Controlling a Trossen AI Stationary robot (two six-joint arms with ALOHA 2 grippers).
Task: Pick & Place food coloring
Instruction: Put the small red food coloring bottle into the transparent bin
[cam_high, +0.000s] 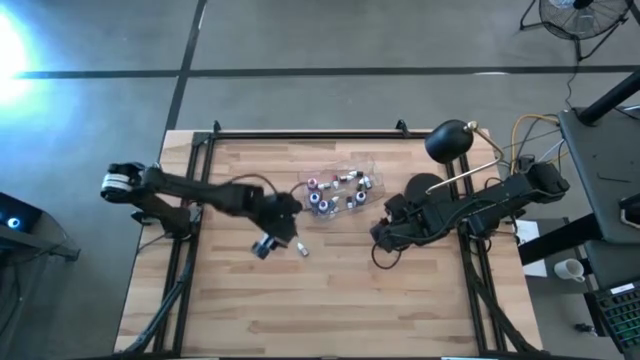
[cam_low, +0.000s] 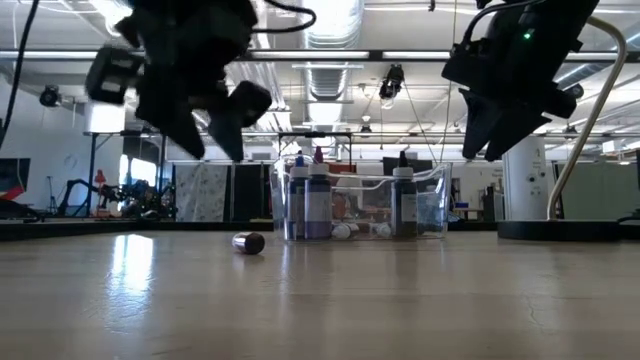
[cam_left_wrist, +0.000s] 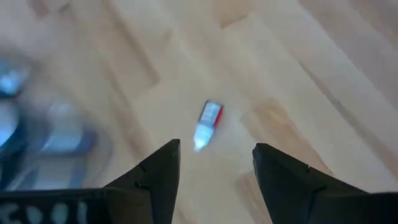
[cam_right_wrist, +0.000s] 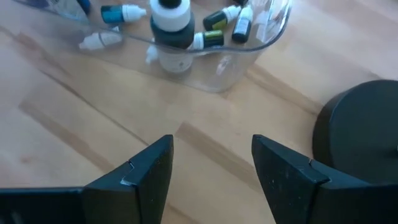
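left gripper (cam_left_wrist: 216, 167): lower frame, fingers spread, nothing between them | dropper bottle (cam_left_wrist: 208, 124): centre frame, lying alone on the wooden table (cam_left_wrist: 298, 68), just above the fingertip gap, red label | blurred clear tub (cam_left_wrist: 43, 134): left edge

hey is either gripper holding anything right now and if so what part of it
Nothing is held. The left gripper stands open above a small whitish dropper bottle with a red label lying loose on the wooden table. The right gripper is open and empty too.
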